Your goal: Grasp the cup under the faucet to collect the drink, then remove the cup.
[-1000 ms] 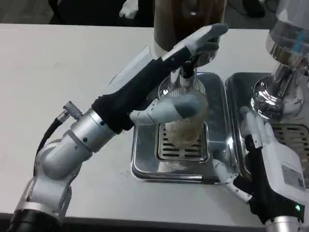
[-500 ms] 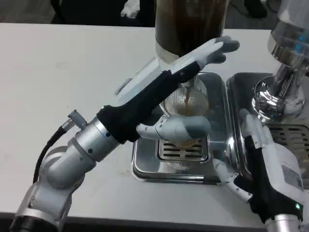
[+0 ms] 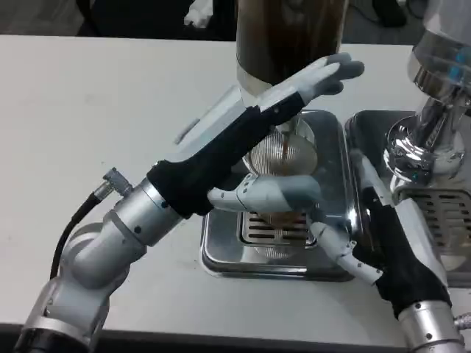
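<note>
Cup [image 3: 283, 158]: under the faucet [image 3: 283, 132], on steel drip tray [image 3: 221, 250], brown stream falling in.
Left robot hand [image 3: 283, 110]: open, not gripping cup.
Right robot hand [image 3: 383, 228]: fingers apart, holding nothing, beside tray.

Much of the cup [image 3: 283, 158] is hidden behind the left hand [image 3: 283, 95] and its thumb; it is not gripped. The drink dispenser [image 3: 287, 33] is cut off by the top edge, and the second dispenser [image 3: 441, 81] by the right edge. The right hand [image 3: 383, 235] appears blurred.
</note>
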`<move>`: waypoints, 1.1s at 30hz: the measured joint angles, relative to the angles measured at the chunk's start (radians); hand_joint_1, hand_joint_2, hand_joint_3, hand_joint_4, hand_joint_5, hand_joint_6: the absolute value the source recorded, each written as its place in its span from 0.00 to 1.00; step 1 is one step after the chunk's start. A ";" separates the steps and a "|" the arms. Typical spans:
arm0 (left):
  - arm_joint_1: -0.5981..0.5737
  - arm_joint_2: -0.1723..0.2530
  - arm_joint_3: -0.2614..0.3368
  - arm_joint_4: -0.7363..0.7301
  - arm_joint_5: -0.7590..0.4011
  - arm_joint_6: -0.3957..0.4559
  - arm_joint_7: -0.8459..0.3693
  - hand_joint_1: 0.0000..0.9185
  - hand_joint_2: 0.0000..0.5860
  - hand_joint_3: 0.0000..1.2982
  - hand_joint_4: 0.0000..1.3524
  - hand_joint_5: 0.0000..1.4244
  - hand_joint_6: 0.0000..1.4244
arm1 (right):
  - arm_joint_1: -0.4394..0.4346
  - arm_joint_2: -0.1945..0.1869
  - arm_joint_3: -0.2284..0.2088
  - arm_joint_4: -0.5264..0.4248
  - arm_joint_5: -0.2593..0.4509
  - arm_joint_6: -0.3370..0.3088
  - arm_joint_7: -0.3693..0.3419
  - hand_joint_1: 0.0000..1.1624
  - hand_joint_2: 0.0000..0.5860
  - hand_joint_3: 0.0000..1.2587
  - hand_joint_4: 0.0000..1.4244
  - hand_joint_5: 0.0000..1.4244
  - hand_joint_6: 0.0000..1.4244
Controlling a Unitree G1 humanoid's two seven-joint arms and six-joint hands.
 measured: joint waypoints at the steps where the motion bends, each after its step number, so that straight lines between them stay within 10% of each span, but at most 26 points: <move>1: 0.000 0.001 0.000 0.000 0.000 0.000 0.000 0.00 0.13 0.08 0.00 0.09 0.05 | -0.019 0.006 -0.005 0.023 0.020 -0.002 0.016 0.51 0.39 0.00 0.00 0.00 0.00; 33: 0.000 0.001 -0.004 -0.008 0.003 0.007 0.018 0.00 0.15 0.10 0.00 0.10 0.04 | -0.273 0.073 -0.038 0.336 0.094 -0.053 0.060 0.55 0.37 0.00 0.00 0.00 0.00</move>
